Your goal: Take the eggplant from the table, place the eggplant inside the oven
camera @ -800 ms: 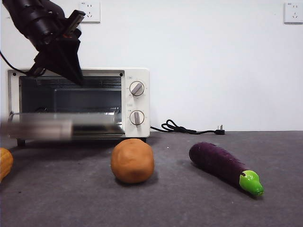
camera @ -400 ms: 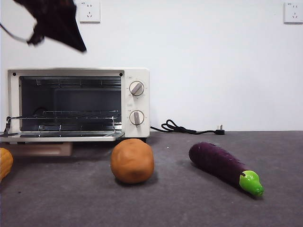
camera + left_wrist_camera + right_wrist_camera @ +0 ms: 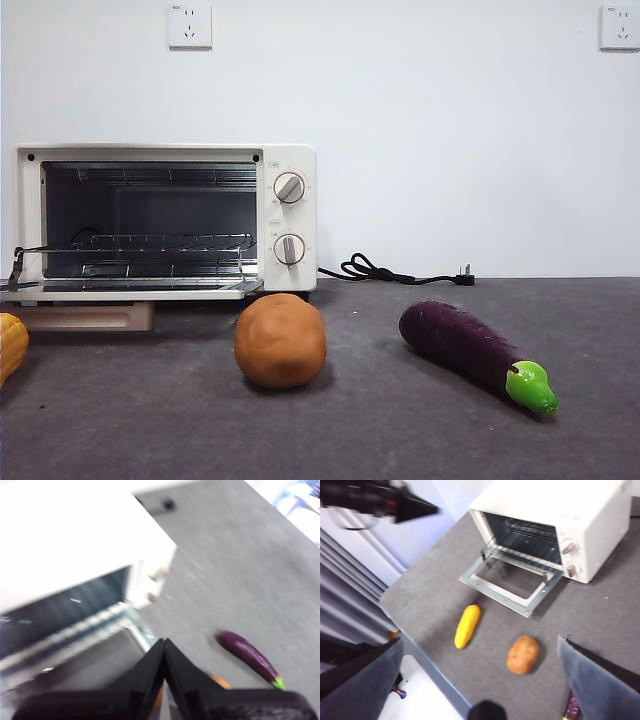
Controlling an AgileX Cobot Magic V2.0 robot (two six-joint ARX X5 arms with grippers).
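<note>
The eggplant [image 3: 472, 352] lies on the table [image 3: 400, 440] to the right, dark purple, with its green cap toward the front. It also shows in the left wrist view as the eggplant [image 3: 247, 657], and its end peeks in as the eggplant [image 3: 570, 707]. The oven [image 3: 165, 220] stands at the back left with its door [image 3: 130, 290] folded down flat and the wire rack showing. My left gripper [image 3: 164, 644] hangs shut and empty high above the oven [image 3: 75, 540]; it is also seen as the left gripper [image 3: 412, 509]. My right gripper [image 3: 480, 641] is open, high above the table, holding nothing.
A round orange-brown lump [image 3: 280, 340] sits in front of the oven, between it and the eggplant. A yellow corn-like piece [image 3: 10, 345] lies at the left edge. A black power cord [image 3: 395, 272] trails along the back wall.
The oven door has dropped from half open to flat. The dark arm at the top left rose and left the front view. The eggplant and the lump stayed put.
</note>
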